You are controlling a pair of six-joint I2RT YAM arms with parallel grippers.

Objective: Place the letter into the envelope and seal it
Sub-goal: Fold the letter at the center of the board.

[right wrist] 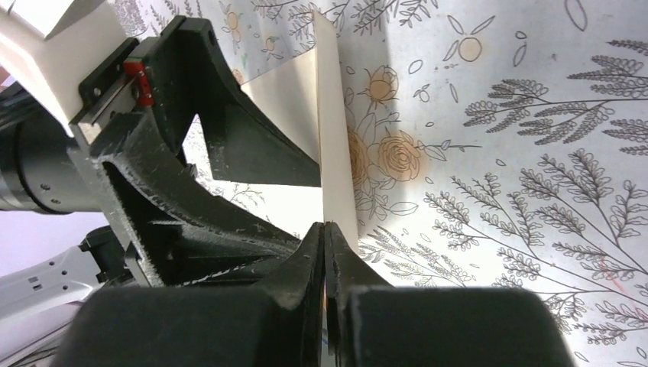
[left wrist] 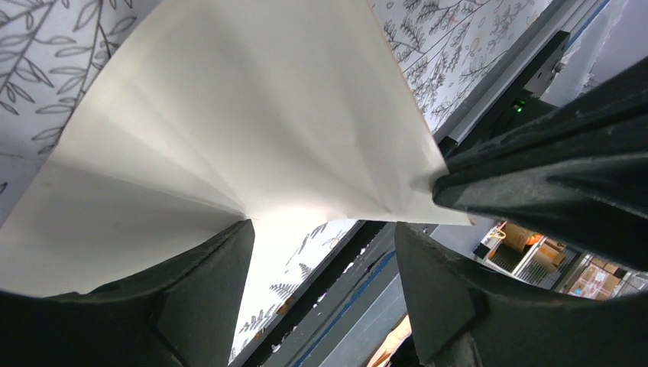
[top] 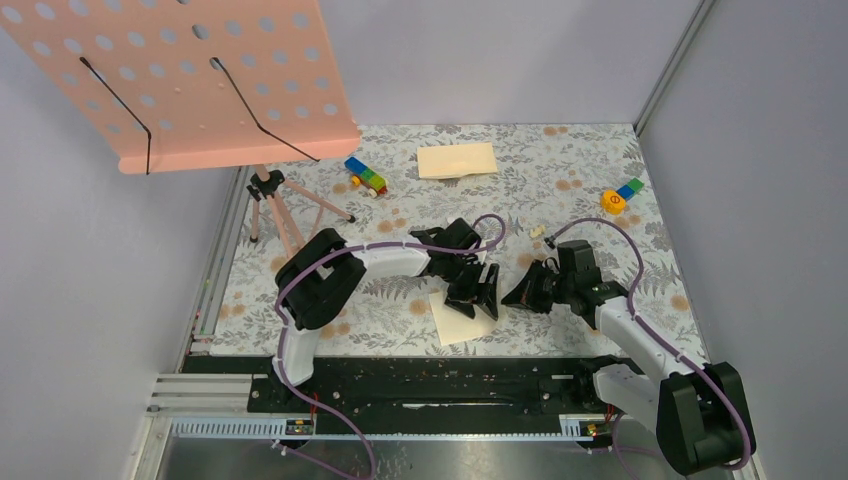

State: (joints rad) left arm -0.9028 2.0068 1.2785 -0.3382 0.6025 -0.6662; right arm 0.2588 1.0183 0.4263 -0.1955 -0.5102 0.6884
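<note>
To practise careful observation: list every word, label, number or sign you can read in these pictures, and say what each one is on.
No legible text anywhere.
On the letter: nothing, blank.
On the envelope: no writing visible.
On the yellow toy block: a red mark, too small to read.

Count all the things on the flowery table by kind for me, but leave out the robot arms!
letter: 1
envelope: 1
toy brick builds: 2
small white scrap: 1
pink music stand: 1
Total: 6
</note>
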